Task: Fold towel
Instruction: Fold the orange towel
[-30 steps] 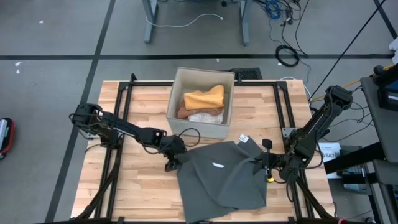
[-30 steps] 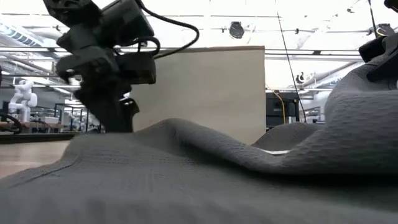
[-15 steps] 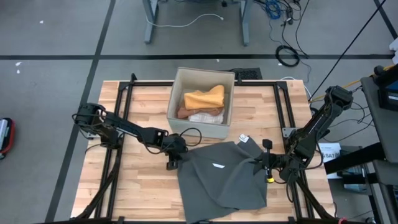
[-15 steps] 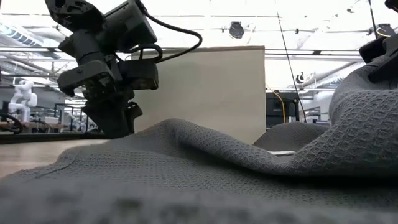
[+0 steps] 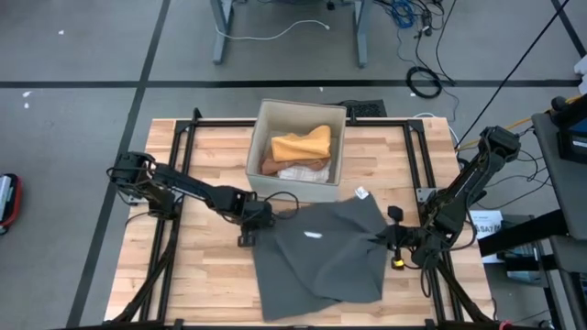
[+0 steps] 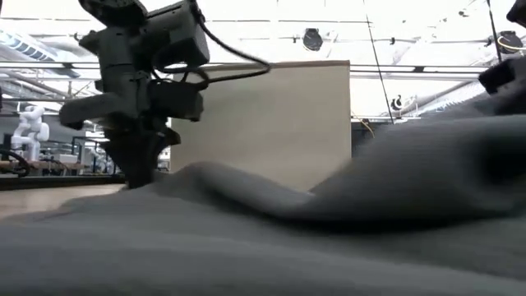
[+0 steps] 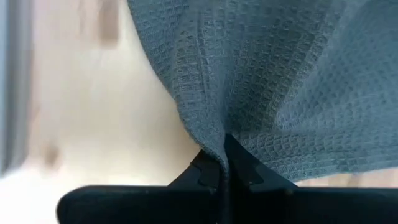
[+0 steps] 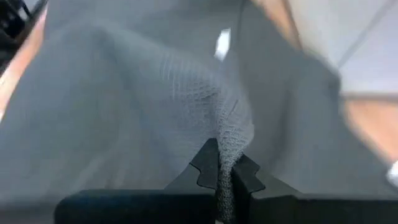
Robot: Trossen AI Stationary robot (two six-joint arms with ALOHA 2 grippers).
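Now, by label, with the box as the landmark:

Towel (image 5: 321, 252): dark grey waffle-weave cloth, rumpled and unevenly spread on the table just in front of the box, one corner reaching up near the box's right front corner. A small white tag (image 5: 314, 235) shows on its upper face. Up close the weave reads as a grid of small square cells.

Left gripper (image 5: 249, 226): low at the towel's left edge, just off the box's left front corner. Its dark fingers (image 7: 208, 174) are pressed together with a pinched ridge of the cloth between them, the fabric fanning out from the pinch.

Right gripper (image 5: 393, 240): at the towel's right edge, in front of and to the right of the box. Its fingers (image 8: 208, 163) are clamped on a gathered fold of the cloth, which rises from the pinch in a narrow crest.

Box (image 5: 260, 147): pale, square, open-topped, smooth flat walls, standing at the back centre of the table.

Box contents: an orange-yellow cloth (image 5: 301, 145) bunched on top, over a whitish cloth (image 5: 303, 171); a reddish-brown cloth shows between the two.

Table (image 5: 206, 266): light wood planks with visible grain, framed by black metal rails.

Low view: the towel fills the foreground as soft grey swells, the box wall (image 6: 271, 123) a plain beige slab behind it.
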